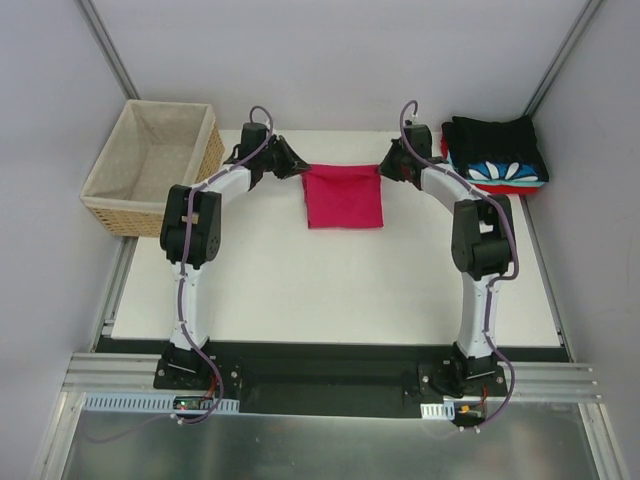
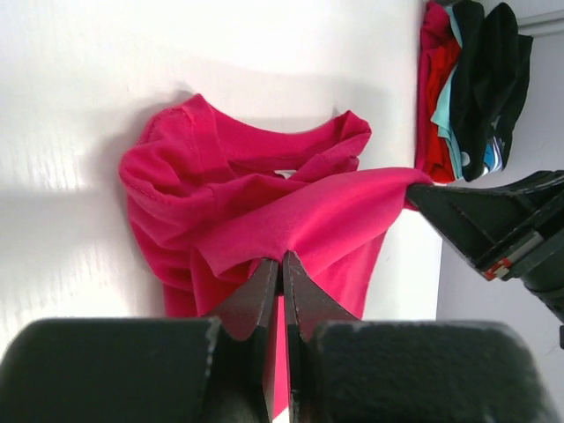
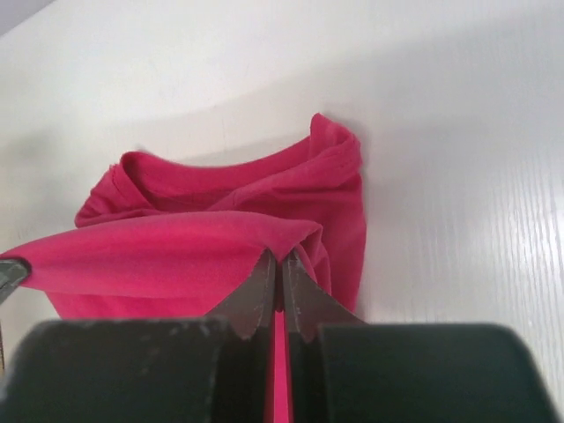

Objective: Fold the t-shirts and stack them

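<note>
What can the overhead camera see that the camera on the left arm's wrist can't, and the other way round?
Only the overhead view shows the wicker basket at the far left and the black plate that the arms are bolted to. Only the left wrist view shows, close up, the left claw shut on a fold of the pink t-shirt, with its bunched neckline beyond. Both show the pink t-shirt, the right claw gripping its other side, and the stack of folded shirts.

Wicker basket [image 1: 125,215] (beige lining), far left
</note>
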Motion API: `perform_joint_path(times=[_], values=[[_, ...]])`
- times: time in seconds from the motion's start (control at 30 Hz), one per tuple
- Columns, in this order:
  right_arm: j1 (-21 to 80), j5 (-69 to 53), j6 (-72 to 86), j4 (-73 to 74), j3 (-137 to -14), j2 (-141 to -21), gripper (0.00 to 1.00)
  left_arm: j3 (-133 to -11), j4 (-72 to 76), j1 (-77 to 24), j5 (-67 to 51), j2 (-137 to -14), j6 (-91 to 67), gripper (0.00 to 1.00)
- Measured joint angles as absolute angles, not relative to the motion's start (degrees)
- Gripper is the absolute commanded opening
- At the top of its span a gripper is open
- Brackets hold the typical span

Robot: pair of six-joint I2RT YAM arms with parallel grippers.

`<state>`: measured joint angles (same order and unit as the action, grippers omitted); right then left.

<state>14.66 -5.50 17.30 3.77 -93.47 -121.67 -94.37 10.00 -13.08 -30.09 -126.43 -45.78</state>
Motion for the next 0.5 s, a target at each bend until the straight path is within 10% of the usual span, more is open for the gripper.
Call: perform_joint_path(times=[0.17, 0.33, 0.43, 0.5], values=[[13.8, -5.9, 17.5, 4.3, -101.0, -126.6, 0.08, -100.2, 9.9, -12.3, -31.3, -131.2, -46.5, 0.0], [13.3, -6.9, 18.4, 5.0, -106.4, -131.3, 0.97, -104.0, 9.8, -11.6, -31.6, -134.7, -47.1, 0.09], [13.2, -6.9, 18.5, 5.3, -106.8, -132.9, 0.97, -105.4, 9.5, -11.5, -31.6, -136.4, -47.1, 0.73], [13.2, -6.7, 18.4, 5.8, -106.7, -133.2, 0.97, -105.7, 8.7, -11.4, -31.4, -137.0, -46.9, 0.99]])
